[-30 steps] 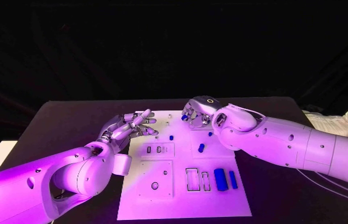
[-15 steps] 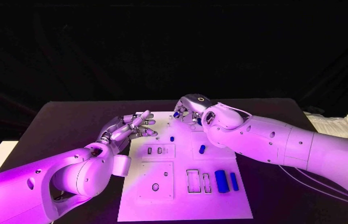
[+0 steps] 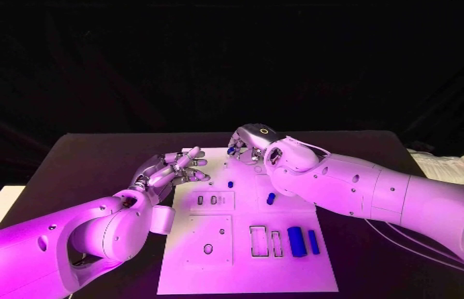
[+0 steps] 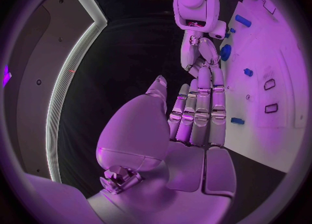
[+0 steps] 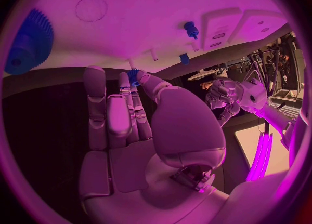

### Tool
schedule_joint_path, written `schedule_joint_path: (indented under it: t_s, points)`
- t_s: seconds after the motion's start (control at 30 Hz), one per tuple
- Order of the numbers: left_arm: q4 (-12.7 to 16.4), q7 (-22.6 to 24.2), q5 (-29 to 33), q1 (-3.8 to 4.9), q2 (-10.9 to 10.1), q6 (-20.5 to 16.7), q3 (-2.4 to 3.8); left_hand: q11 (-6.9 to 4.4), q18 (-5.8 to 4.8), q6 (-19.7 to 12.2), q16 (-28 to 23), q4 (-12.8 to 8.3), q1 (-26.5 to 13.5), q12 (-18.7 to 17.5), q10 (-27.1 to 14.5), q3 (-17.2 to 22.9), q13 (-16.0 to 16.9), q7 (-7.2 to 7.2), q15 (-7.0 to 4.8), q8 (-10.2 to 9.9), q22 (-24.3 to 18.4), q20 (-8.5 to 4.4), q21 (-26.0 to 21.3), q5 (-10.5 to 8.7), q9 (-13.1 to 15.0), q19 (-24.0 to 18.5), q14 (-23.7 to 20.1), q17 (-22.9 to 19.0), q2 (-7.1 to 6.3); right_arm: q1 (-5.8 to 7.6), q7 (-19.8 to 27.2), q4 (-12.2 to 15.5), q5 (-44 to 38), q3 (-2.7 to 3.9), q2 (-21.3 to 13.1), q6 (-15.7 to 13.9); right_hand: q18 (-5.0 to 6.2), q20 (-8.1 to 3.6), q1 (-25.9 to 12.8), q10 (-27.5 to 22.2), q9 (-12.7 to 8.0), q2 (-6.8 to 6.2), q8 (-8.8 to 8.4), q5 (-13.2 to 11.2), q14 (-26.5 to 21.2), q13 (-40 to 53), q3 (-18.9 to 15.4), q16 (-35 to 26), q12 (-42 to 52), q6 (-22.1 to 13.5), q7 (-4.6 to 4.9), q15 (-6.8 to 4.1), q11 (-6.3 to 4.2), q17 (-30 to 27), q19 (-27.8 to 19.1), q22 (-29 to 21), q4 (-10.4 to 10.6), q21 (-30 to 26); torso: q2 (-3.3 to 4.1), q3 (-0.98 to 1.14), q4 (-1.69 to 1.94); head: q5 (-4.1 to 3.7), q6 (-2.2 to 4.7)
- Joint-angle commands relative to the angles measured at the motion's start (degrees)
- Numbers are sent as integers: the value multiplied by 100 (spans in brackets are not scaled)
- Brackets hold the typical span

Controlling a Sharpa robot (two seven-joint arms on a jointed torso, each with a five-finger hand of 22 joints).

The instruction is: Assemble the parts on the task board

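The white task board [image 3: 251, 259] lies in the middle of the table. My right hand [image 3: 251, 145] hovers over the board's far edge and pinches a small blue part [image 5: 133, 74] between thumb and a finger; the part [image 3: 232, 150] shows at its fingertips. A blue gear [image 5: 29, 42] sits on the board close to that hand, as does the gear [image 4: 225, 52] in the left wrist view. My left hand [image 3: 176, 170] is at the board's left edge, fingers spread and holding nothing. Two long blue parts [image 3: 295, 241] lie near the board's right side, a short one [image 3: 271, 198] further up.
Empty slots and holes [image 3: 263, 240] mark the near half of the board. A small blue peg [image 3: 230, 185] stands near the left hand. My right forearm [image 3: 387, 192] crosses the table's right side. Black table [image 3: 87, 158] surrounds the board.
My right hand has moved left and farther away along the board's far edge, still with the small blue part. The left hand has stayed where it was.
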Motion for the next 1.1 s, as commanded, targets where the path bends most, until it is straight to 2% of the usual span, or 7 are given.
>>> schedule_joint_path:
  t_s: [0.03,0.33,0.47,0.83,1.0,1.1]
  points:
    - [8,29,16,8,9,115,5,-2,30,-39,35,-5,5,29,-56,-39,8,11,17,-25,8,2,22,13,-5,-33,-47,8,42,1,-72,-40,-27,2,28,99,-34,-4,-4,-31,7,-25,11,-13,207,-6,0,25,-24,-31,26,-3,0,10,-32,5,23,40,5,-3,0,3,-17]
    - [8,28,16,8,9,118,5,-2,30,-39,35,-5,5,29,-56,-39,8,11,17,-25,8,2,22,13,-5,-33,-47,8,42,-1,-179,-146,-156,0,142,314,-34,-1,2,-41,6,-40,4,-15,210,-7,2,40,-27,-38,31,0,5,26,-37,3,26,42,10,4,2,16,-46]
    - [11,19,16,8,13,110,5,-2,30,-39,35,-5,5,29,-56,-39,8,11,17,-25,8,2,22,13,-5,-33,-47,8,42,-2,-258,-211,-164,-1,201,335,-35,1,1,-46,6,-52,0,-16,211,-7,1,47,-27,-42,36,3,9,34,-37,12,35,50,7,-6,1,9,-59]
    - [10,0,16,10,19,108,5,-2,30,-39,35,-5,5,29,-56,-39,8,11,17,-25,8,2,22,13,-5,-33,-47,8,42,-4,-339,-329,-153,-5,314,399,-33,5,-5,-54,5,-68,-7,-19,214,-7,-2,63,-27,-49,42,8,14,51,-47,1,51,47,14,-4,1,14,-64]
    - [13,-4,16,11,20,119,5,-2,30,-39,35,-5,5,29,-56,-39,8,11,17,-25,8,2,22,13,-5,-33,-47,8,42,-4,-395,-356,-152,-9,351,414,-18,29,-14,-203,-17,-137,-80,-28,210,-25,1,65,-50,-156,92,48,61,42,-123,-90,115,-2,18,-6,0,15,-58]
    - [13,-7,16,13,20,127,5,-2,30,-39,35,-5,5,29,-56,-39,8,11,17,-25,8,2,22,13,-5,-33,-47,8,42,-5,-432,-372,-152,-11,368,383,10,69,-13,-450,-54,-224,-148,-34,160,-42,-4,-53,-55,-323,157,109,125,-104,-248,-274,164,-119,19,-6,0,17,-59]
